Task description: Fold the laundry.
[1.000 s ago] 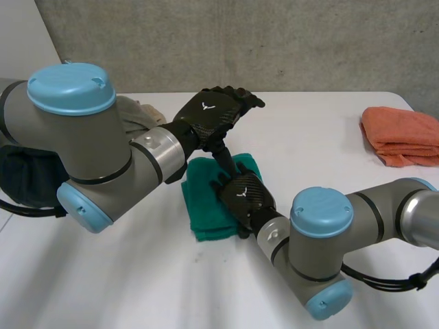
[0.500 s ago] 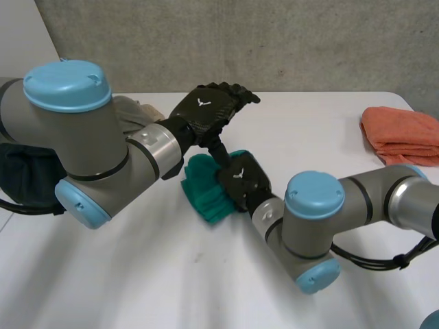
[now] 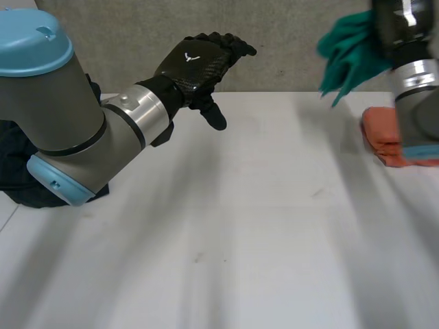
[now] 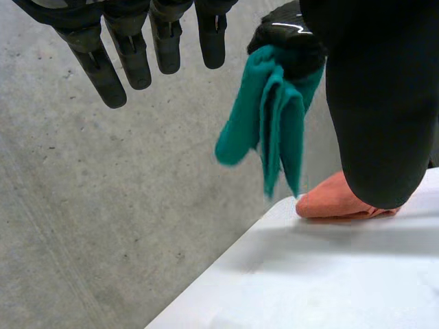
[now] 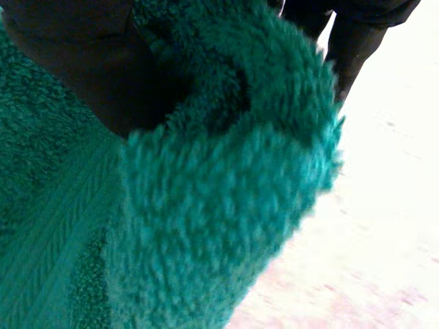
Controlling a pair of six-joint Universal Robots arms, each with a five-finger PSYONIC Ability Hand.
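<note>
A folded green towel (image 3: 348, 49) hangs in the air at the far right, above the table's back edge. My right hand (image 3: 392, 20) is shut on its upper end. In the right wrist view its fingers (image 5: 72, 65) curl into the green towel (image 5: 226, 205). In the left wrist view the right hand (image 4: 288, 42) grips the bunched green towel (image 4: 274, 116), which dangles over the orange towel (image 4: 335, 202). My left hand (image 3: 199, 60) is raised over the table's back middle with straight, spread fingers (image 4: 130, 51) and holds nothing.
A folded orange towel (image 3: 383, 136) lies at the table's far right, just below the hanging green one. Dark cloth (image 3: 20, 175) lies at the left behind my left arm. The white table (image 3: 240, 226) runs up to a grey concrete wall.
My right hand closed on the green towel at the table's middle, then lifted it up and swung it to the far right above the orange towel. The left hand stayed raised and open.
</note>
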